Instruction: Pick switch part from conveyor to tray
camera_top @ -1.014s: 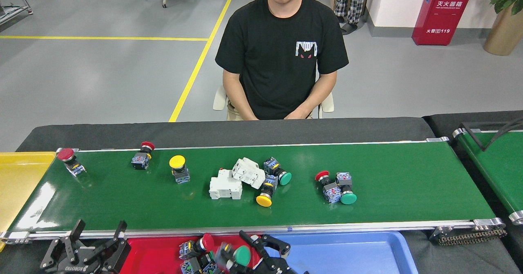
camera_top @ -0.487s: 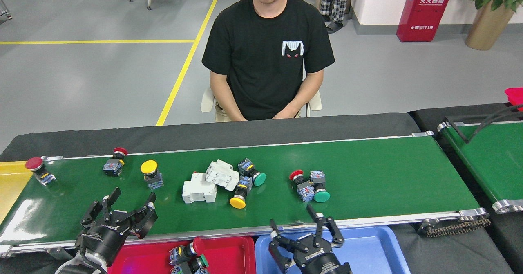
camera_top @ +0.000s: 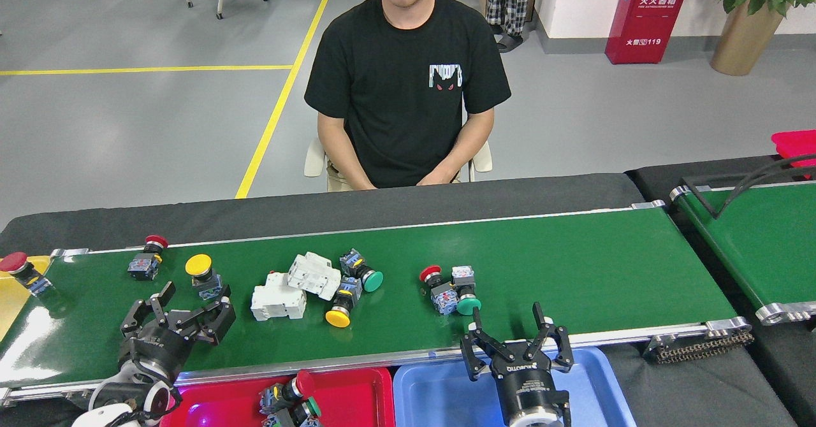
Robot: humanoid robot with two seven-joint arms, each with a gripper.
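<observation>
Both end effectors gape empty: left end effector (camera_top: 178, 315) just short of the yellow switch part (camera_top: 203, 274) on the conveyor (camera_top: 574, 255); right end effector (camera_top: 515, 341) near the red-green pair (camera_top: 449, 289); risk: nudging neighbours, double pickup.

Conveyors (camera_top: 574, 267), wide green belt: two.
- Push-button switch parts on the main one: seven. Red caps three (camera_top: 14, 262) (camera_top: 155, 242) (camera_top: 431, 273); yellow two (camera_top: 198, 265) (camera_top: 337, 317); green two (camera_top: 371, 280) (camera_top: 469, 304).
- White breaker blocks: two (camera_top: 278, 299) (camera_top: 313, 275).

Trays: red (camera_top: 363, 401), blue (camera_top: 440, 395), yellow (camera_top: 9, 293), one each.
Person (camera_top: 408, 89): one seated.
</observation>
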